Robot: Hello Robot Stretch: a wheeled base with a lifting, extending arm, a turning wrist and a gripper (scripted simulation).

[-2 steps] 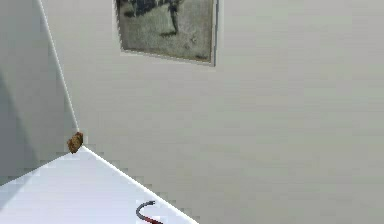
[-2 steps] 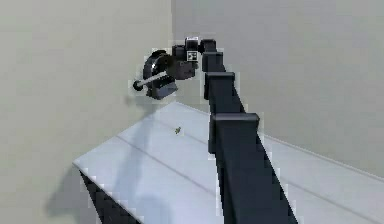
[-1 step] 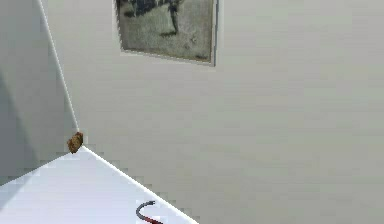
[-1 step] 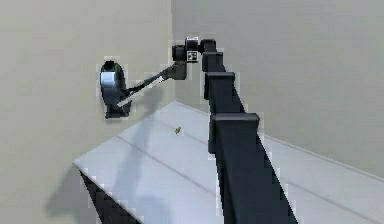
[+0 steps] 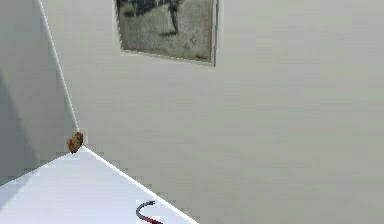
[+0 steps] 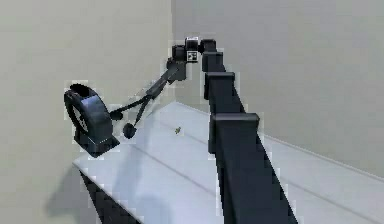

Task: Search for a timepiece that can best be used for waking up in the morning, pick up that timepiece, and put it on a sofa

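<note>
A dark rounded object [image 6: 90,118] with a ring-like body and a flat base stands at the left end of a white tabletop [image 6: 170,165] in the arm side view; its shape could fit a clock. The dark arm [image 6: 235,130] reaches out over the table, and the gripper [image 6: 119,120] slants down to the left from the white marker squares [image 6: 190,50]. Its thin fingers [image 6: 145,100] end right beside the dark object. I cannot tell whether the gripper holds anything.
A framed picture [image 5: 168,27] hangs on the wall ahead. In the forward view, a small brown thing [image 5: 75,142] sits at the white surface's [image 5: 70,190] far corner, and a dark curved item [image 5: 150,213] lies near the bottom edge. A tiny speck [image 6: 178,128] lies on the table.
</note>
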